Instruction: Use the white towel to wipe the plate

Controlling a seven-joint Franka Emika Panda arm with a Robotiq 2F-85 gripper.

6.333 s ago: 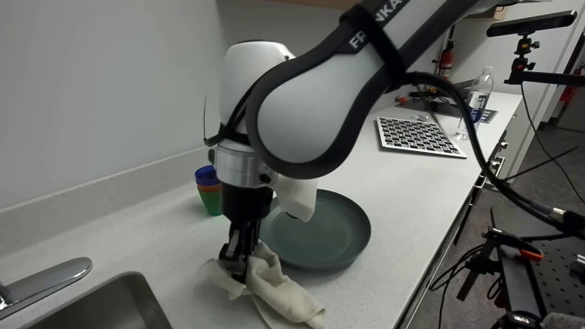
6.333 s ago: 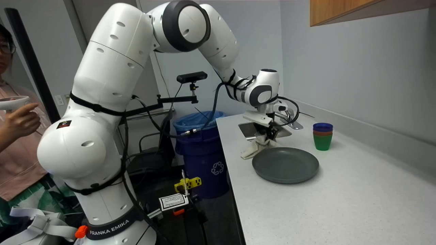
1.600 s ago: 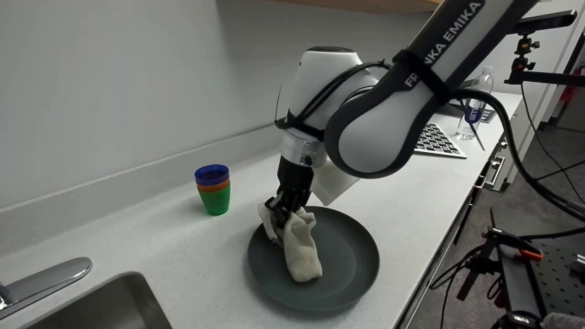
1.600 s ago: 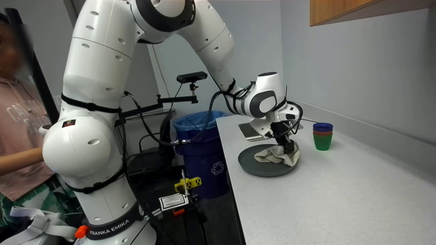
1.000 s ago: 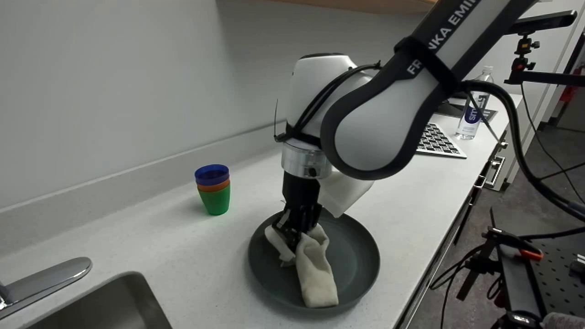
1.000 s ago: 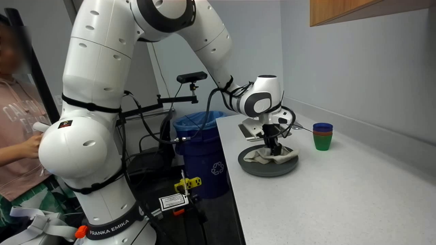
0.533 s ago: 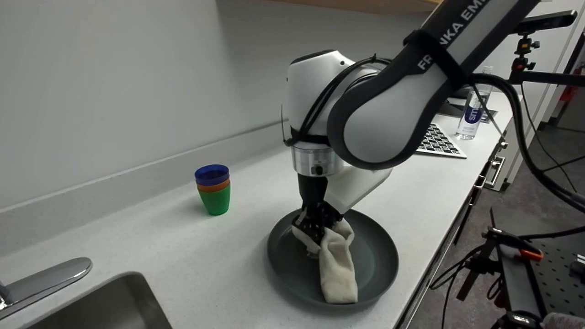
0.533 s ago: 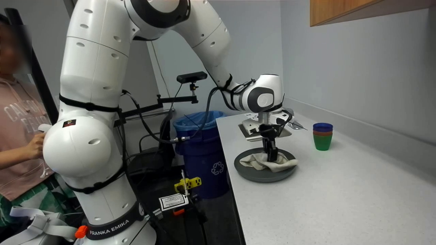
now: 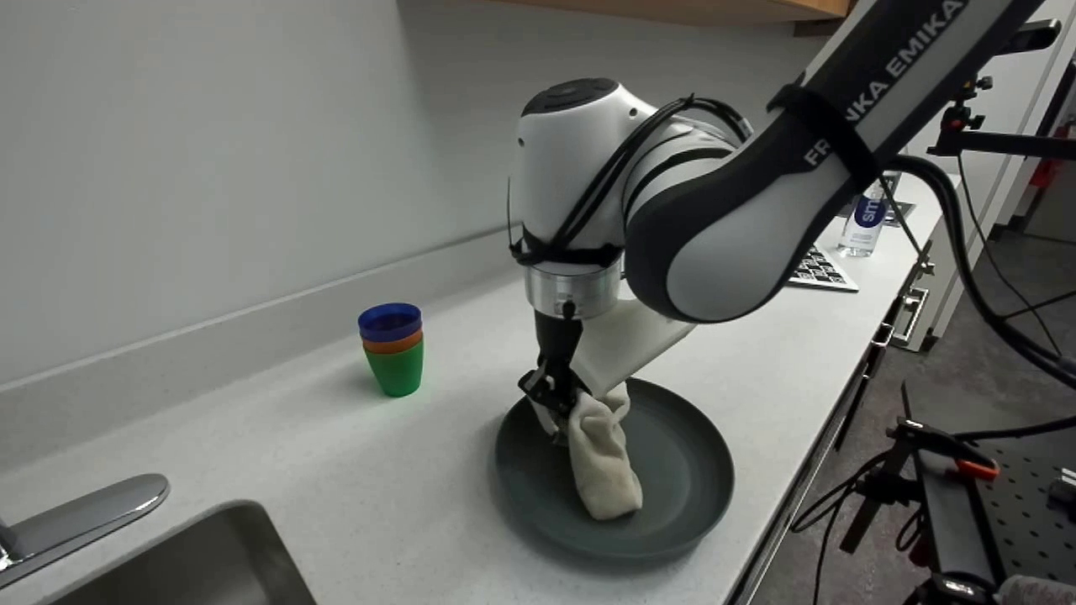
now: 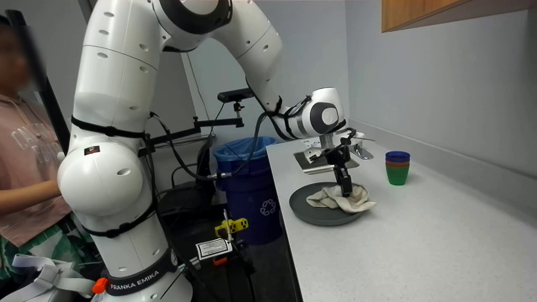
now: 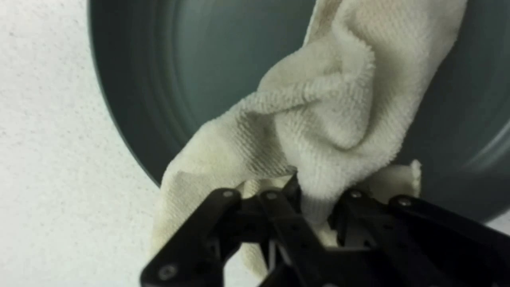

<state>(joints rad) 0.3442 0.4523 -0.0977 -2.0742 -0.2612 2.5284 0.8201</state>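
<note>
The white towel (image 9: 603,462) lies bunched on the dark grey-green plate (image 9: 683,458). My gripper (image 9: 556,413) is shut on a fold of the towel, over the plate's part nearer the wall. In an exterior view the gripper (image 10: 345,192) leans slightly, and the towel (image 10: 325,199) hangs a little past the plate's (image 10: 308,212) rim on the cups' side. In the wrist view a towel fold (image 11: 342,159) is pinched between the fingers of the gripper (image 11: 316,201), and part drapes over the rim of the plate (image 11: 223,59). The fingertips are hidden in cloth.
Stacked blue, orange and green cups (image 9: 393,353) stand near the wall; they also show in an exterior view (image 10: 397,168). A sink (image 9: 210,563) and a faucet (image 9: 92,521) are at the near left. A checkered board (image 9: 820,270) and a bottle (image 9: 866,223) stand farther along the counter.
The towel went from the counter beside the plate onto it. The plate slid a little toward the counter edge. In the last half second gripper and towel moved back toward the wall side.
</note>
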